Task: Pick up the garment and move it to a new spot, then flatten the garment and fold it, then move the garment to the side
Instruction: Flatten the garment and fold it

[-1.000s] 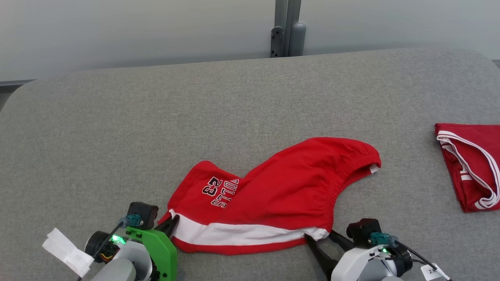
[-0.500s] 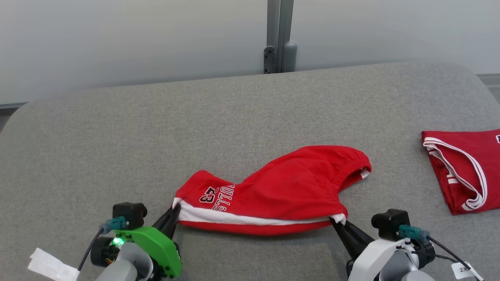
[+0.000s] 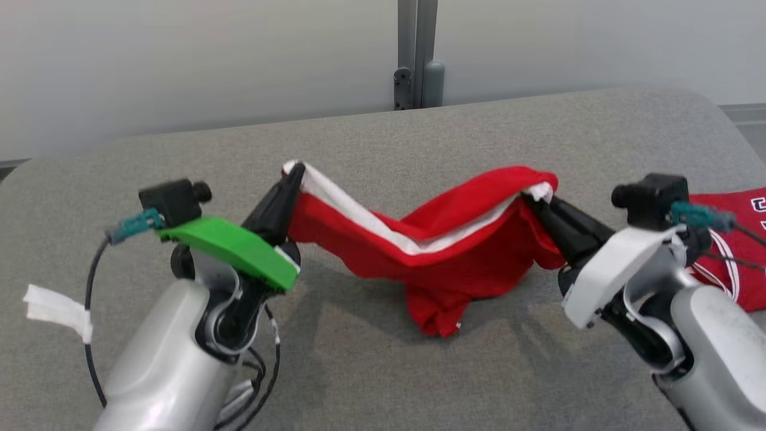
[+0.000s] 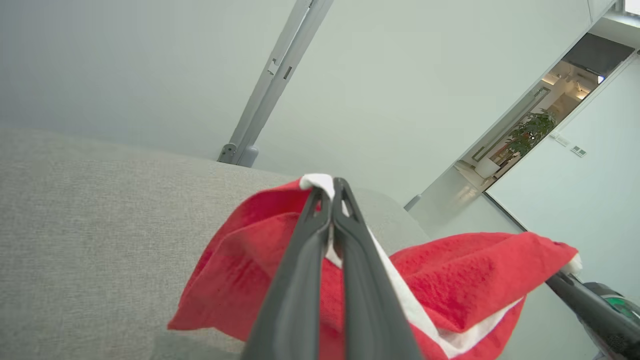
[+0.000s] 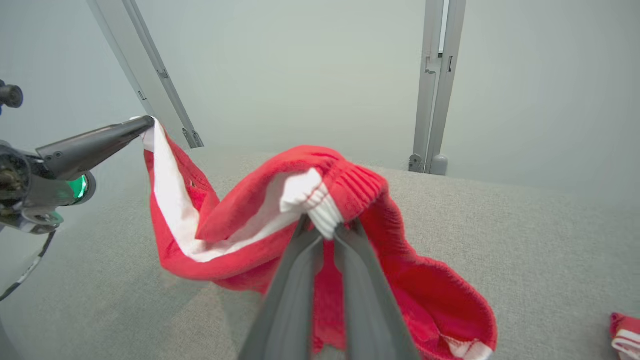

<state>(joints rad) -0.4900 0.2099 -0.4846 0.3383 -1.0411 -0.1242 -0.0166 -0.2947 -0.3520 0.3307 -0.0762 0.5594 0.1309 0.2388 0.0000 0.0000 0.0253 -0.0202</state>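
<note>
Garment (image 3: 443,263), a pair of red shorts with a white stripe, hangs slung between two grippers above the grey padded table (image 3: 383,137), its lowest fold at or just above the surface. The left gripper (image 3: 293,175) is clamped on one striped corner and the right gripper (image 3: 530,200) on the other, by the waistband. The pickup looks done; moving, flattening, folding and setting aside remain. A second earlier the shorts lay flat and the right jaws stood open. A second red cloth (image 3: 745,281) lies far right.
</note>
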